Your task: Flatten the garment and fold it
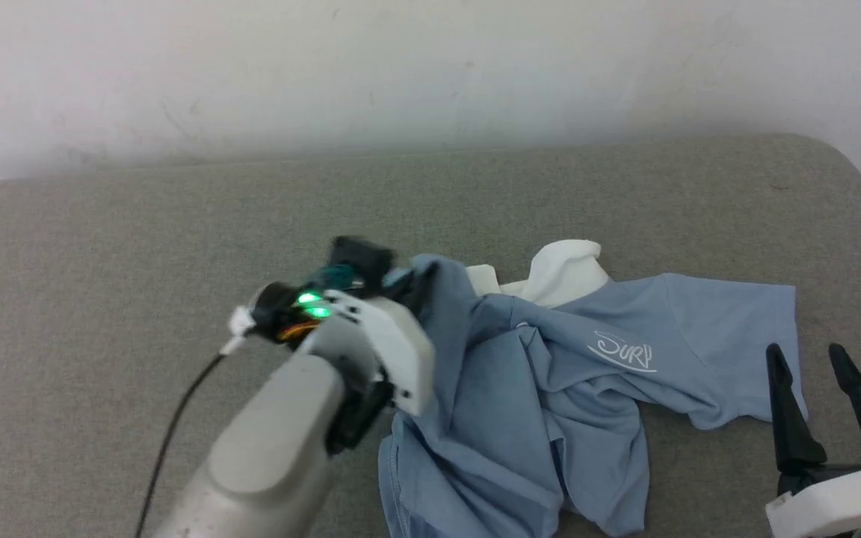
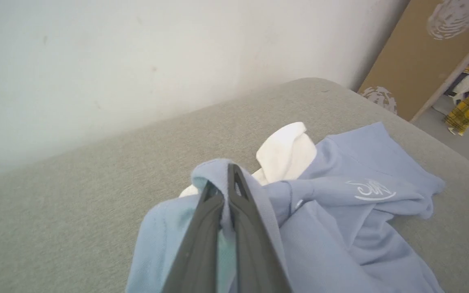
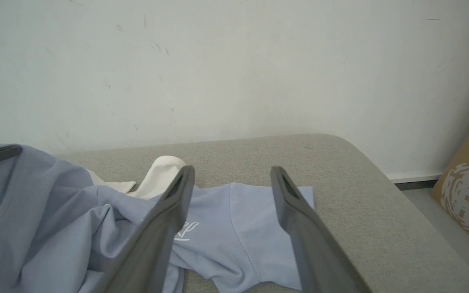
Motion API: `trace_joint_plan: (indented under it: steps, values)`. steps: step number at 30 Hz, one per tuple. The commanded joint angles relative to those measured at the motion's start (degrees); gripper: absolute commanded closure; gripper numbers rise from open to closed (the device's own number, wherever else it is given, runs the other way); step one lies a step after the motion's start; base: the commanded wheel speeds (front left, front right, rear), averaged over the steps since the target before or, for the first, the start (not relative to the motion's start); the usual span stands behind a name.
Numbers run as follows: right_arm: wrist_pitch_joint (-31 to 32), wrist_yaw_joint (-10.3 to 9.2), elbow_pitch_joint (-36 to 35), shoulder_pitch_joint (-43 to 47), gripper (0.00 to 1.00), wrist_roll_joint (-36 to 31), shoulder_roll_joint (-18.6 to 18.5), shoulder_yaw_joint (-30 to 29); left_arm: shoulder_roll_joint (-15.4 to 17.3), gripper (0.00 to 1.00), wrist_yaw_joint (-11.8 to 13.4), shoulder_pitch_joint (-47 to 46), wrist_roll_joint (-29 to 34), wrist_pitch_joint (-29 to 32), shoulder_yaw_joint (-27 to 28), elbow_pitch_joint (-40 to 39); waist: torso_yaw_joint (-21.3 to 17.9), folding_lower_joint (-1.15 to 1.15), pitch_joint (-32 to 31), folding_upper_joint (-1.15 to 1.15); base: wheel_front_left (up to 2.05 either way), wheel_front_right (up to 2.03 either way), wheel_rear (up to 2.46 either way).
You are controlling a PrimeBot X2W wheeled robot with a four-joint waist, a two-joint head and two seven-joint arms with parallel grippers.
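One fold of the garment (image 1: 550, 388) is clamped in the left gripper (image 2: 222, 179), frame centre | rest crumpled on bench (image 1: 102, 261), centre-right | right gripper (image 1: 806, 353) spread, empty, lower right | step judged: flattening | next: opposite edge to be gripped, pulled taut

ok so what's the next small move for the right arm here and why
Probably lower the open right gripper onto the flat sleeve just ahead of it and pinch it. The left gripper is shut on a raised fold of the crumpled polo shirt, so a second hold would let the arms pull it flat.
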Motion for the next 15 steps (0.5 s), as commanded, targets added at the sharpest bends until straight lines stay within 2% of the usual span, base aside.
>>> trace_joint_plan:
  steps: [1, 6, 11, 12, 13, 14, 15]
  values:
    - [-0.3, -0.03, -0.2, -0.7, 0.00, 0.0, 0.2, -0.4, -1.1, 1.00, -0.1, -0.9, 1.7, -0.8, -1.6, -1.6, 0.2, 0.00, -0.1, 0.00, 0.00, 0.00, 0.00]
    - [0.4, -0.03, -1.2, -0.9, 0.00, -0.4, 0.2, -1.4, -4.9, 1.00, -2.4, 0.8, 5.2, -0.1, -11.2, -7.3, 0.5, 0.00, 0.1, 0.00, 0.00, 0.00, 0.00]
    - [1.1, -0.03, -1.8, -1.3, 0.00, -0.6, 0.2, -1.0, -6.6, 1.00, -4.2, 5.6, 4.9, 2.4, -21.1, -7.3, -0.1, 0.00, 0.5, 0.00, 0.00, 0.00, 0.00]
    - [1.2, -0.03, -1.8, -1.4, 0.00, -0.5, 0.2, -0.8, -6.7, 0.91, -4.3, 6.5, 4.4, 2.6, -22.5, -6.9, -0.2, 0.00, 0.6, 0.00, 0.00, 0.00, 0.00]
    - [1.2, -0.03, -1.8, -1.4, 0.00, -0.5, 0.2, -0.8, -6.9, 0.51, -4.4, 7.2, 4.2, 2.4, -23.7, -6.5, -0.3, 0.00, 0.7, 0.00, 0.00, 0.00, 0.00]
    - [1.2, -0.03, -1.8, -1.4, 0.00, -0.4, 0.2, -0.8, -6.9, 0.00, -4.5, 7.7, 4.2, 1.9, -24.5, -6.4, -0.3, 0.00, 0.7, 0.00, 0.00, 0.00, 0.00]
    - [1.3, -0.03, -1.8, -1.4, 0.00, -0.3, 0.2, -0.8, -7.0, 0.00, -4.5, 8.1, 4.0, 1.3, -25.0, -6.5, -0.3, 0.00, 0.8, 0.00, 0.00, 0.00, 0.00]
